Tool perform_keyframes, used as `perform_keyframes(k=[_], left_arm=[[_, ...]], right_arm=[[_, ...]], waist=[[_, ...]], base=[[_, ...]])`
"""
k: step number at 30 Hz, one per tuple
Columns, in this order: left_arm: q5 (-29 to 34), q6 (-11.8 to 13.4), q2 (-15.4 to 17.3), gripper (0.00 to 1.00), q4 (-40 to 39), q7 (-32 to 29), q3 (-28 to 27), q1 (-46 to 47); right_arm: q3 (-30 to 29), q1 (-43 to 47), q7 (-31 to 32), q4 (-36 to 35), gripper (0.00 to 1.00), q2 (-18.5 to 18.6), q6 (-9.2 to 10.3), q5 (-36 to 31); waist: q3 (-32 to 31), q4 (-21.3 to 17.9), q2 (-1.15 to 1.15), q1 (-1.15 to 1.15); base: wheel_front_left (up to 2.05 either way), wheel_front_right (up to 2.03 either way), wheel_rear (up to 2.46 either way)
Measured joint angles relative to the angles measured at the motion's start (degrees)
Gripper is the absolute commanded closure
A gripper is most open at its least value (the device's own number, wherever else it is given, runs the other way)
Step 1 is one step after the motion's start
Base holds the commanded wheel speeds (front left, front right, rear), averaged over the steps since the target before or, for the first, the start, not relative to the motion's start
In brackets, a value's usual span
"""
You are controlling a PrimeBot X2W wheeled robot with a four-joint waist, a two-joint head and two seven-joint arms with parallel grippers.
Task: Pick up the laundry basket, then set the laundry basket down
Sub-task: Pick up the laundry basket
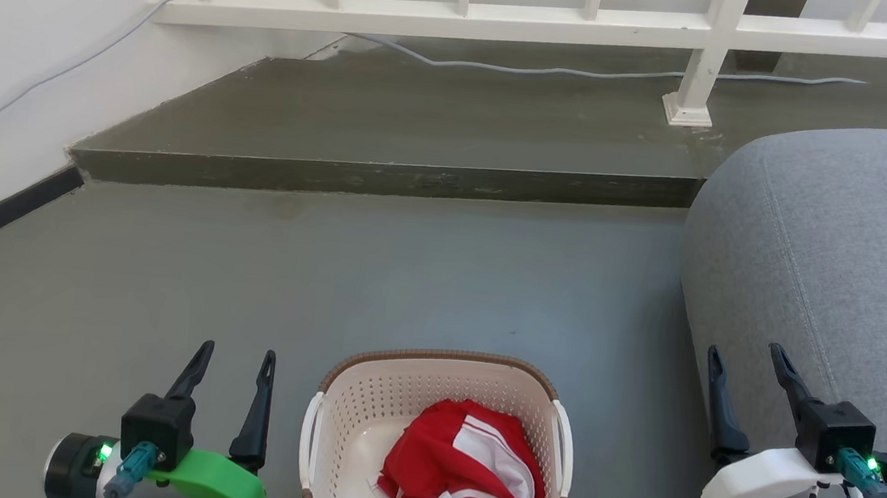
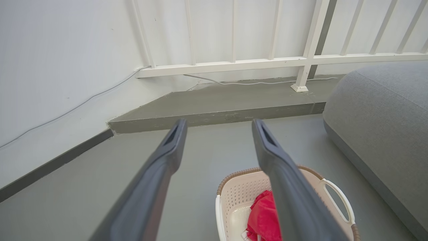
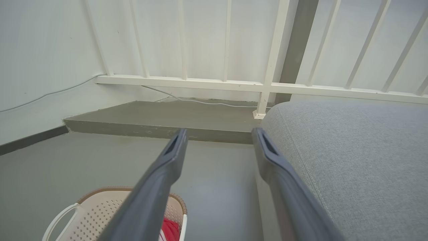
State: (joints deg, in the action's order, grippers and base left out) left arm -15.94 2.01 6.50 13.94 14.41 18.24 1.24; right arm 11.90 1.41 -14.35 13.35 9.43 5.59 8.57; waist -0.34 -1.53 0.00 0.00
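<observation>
The laundry basket [image 1: 441, 357] stands on the floor [image 1: 408, 278] at the bottom centre of the head view, with a red-and-white garment [image 1: 472, 463] inside. The left end effector [image 1: 236, 353] and right end effector [image 1: 747, 353] flank it, both spread wide and empty, probably staged for one side handle each. At the lower right of the left wrist view, a white handle [image 2: 340, 196] loops clear of the basket wall. The right wrist view shows the grey sofa [image 3: 351, 160] crowding that arm's fingers.

Your left hand [image 2: 219, 124] hangs above the grey floor [image 2: 207, 150], its two fingers spread with nothing between them. Under its right finger sits the laundry basket [image 2: 234, 195], holding a red garment [image 2: 262, 217]. A grey sofa [image 2: 378, 110] lies farther right.
</observation>
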Motion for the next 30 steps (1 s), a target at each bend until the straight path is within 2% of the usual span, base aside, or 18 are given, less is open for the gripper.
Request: perform_keyframes(k=[12, 30], left_arm=[[0.1, -0.1, -0.1, 0.0, -1.5, 0.0, 0.3, 2.3], [-0.5, -2.7, -0.2, 0.0, 0.4, -0.1, 0.0, 11.8]], right_arm=[[-0.2, 0.0, 0.0, -0.4, 0.0, -0.5, -0.47, 0.1], [-0.3, -8.6, -0.1, 1.2, 0.0, -1.5, -0.53, 0.1]], waist=[[4.4, 0.5, 0.0, 0.0], [18.7, 1.4, 0.0, 0.0]], base=[[0.0, 0.0, 0.0], [0.0, 0.0, 0.0]])
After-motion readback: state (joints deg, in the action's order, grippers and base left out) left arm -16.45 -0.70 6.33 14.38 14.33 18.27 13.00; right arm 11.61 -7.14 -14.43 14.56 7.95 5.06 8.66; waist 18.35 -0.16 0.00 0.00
